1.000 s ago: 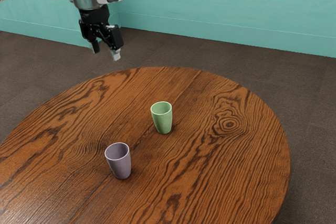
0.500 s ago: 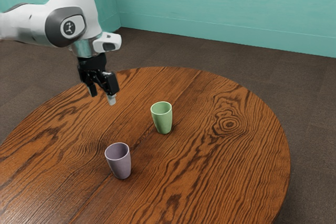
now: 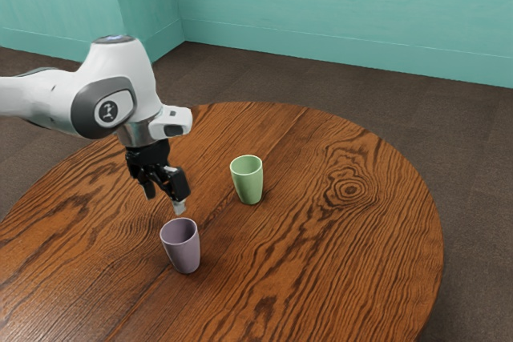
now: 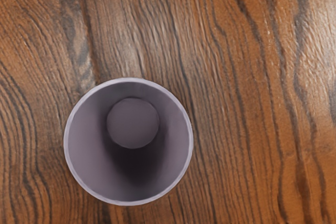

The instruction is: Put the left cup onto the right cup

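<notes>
Just beneath your gripper stands the purple cup, a plain lavender tumbler narrowing toward its base. It stands upright, its long axis vertical and its open mouth facing the fingers, which are spread apart and hold nothing. Off to the fingers' side, toward the exterior view's right, the green cup stands upright, well apart from the purple one, with bare wooden table around both.
</notes>
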